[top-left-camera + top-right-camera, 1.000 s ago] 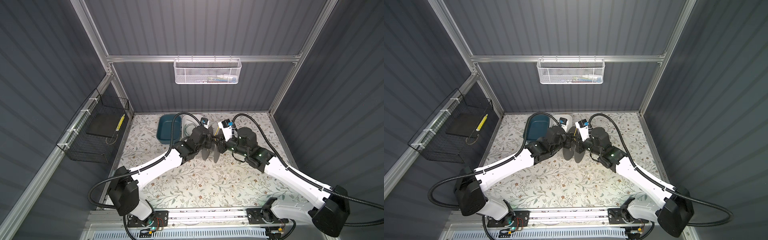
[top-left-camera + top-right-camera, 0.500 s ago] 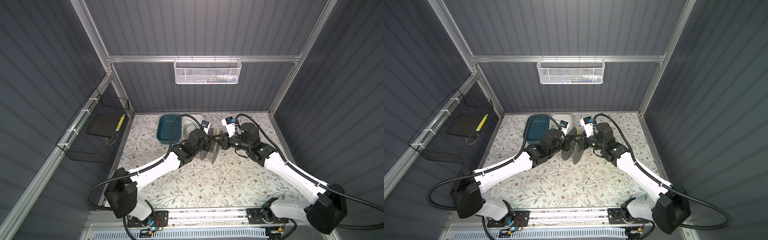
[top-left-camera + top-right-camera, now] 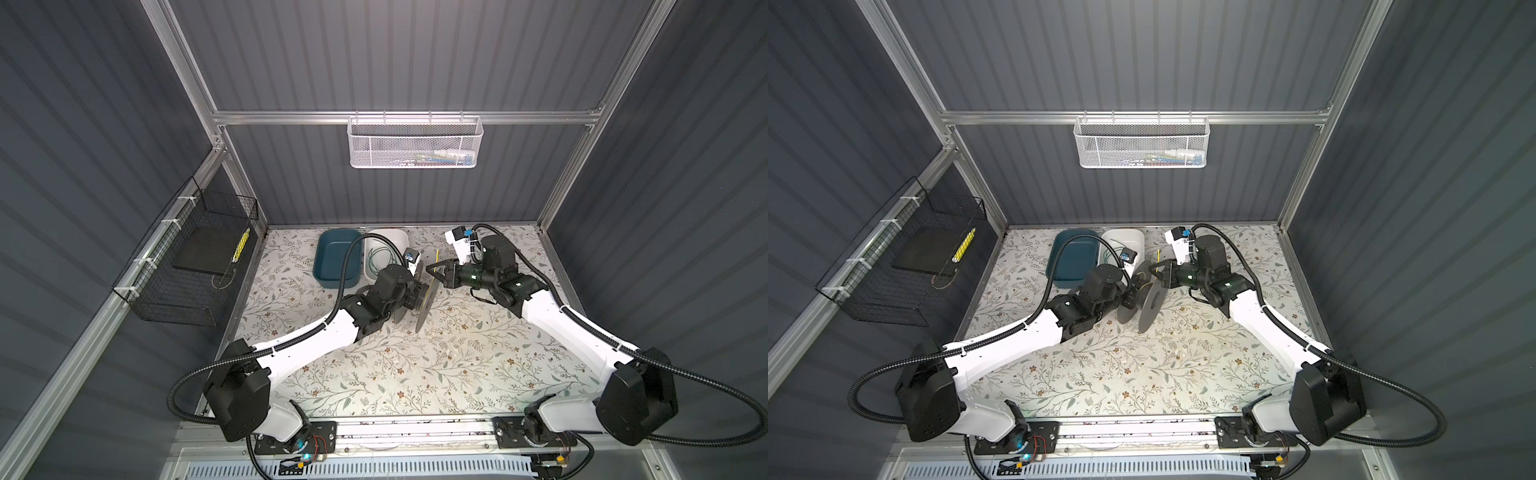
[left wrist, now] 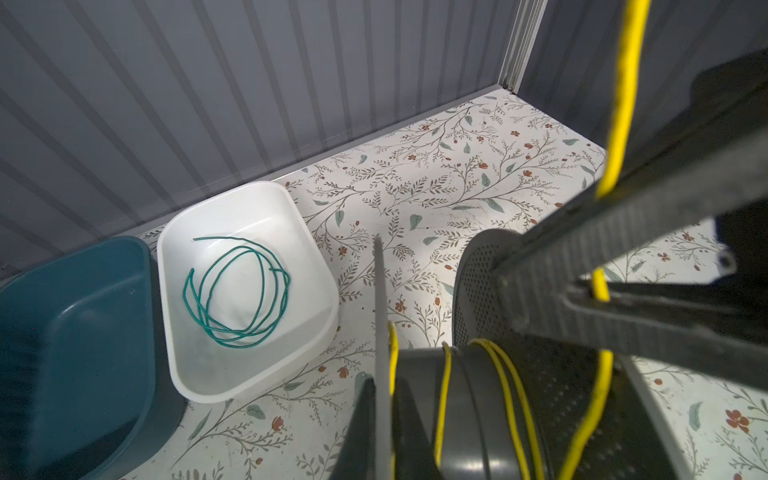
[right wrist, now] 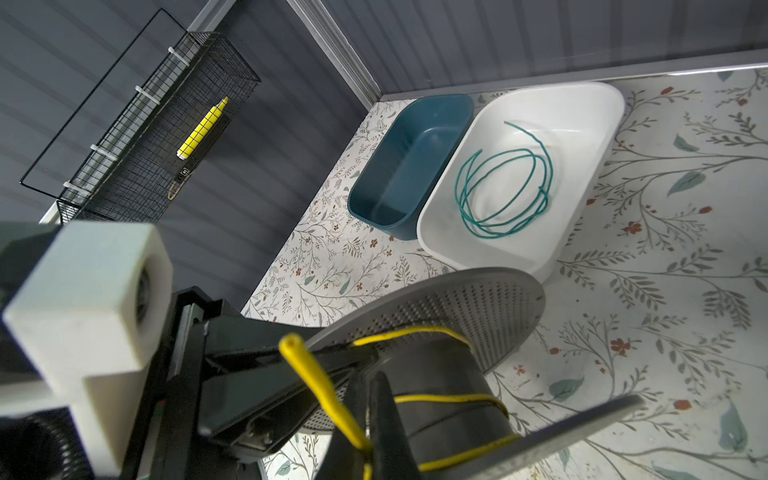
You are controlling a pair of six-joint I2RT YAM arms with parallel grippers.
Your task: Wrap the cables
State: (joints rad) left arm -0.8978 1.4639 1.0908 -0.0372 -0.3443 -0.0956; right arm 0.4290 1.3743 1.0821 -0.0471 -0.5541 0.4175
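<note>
Both arms reach forward, elbows out, the left pincer [image 4: 380, 432] clamped on a grey spool's [image 3: 1152, 305] rim, the right pincer [image 3: 435, 272] opposite it, pinched tight on the yellow cable [image 5: 322, 388].

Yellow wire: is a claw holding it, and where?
The right gripper pinches the yellow cable near its free end; the left gripper clamps the spool by a flange.
</note>
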